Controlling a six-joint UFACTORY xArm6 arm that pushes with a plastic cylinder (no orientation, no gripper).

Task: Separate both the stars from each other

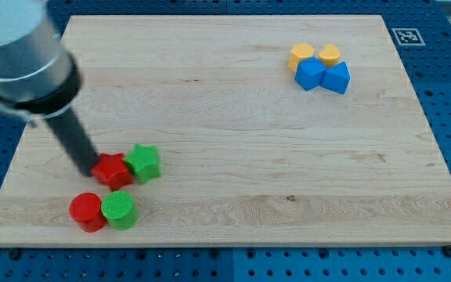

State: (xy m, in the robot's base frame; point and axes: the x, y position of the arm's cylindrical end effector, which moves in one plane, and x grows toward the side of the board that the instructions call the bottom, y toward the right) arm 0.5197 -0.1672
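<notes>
A red star (113,171) and a green star (144,163) lie touching each other at the view's lower left, the green one to the right. My tip (89,168) is at the red star's left edge, touching it. The dark rod slants up to the view's left from there.
A red cylinder (87,211) and a green cylinder (119,209) stand side by side just below the stars. At the view's upper right sit two yellow blocks (302,55) (330,54) and two blue blocks (311,74) (337,77) in a tight cluster. The wooden board (233,141) rests on a blue pegboard.
</notes>
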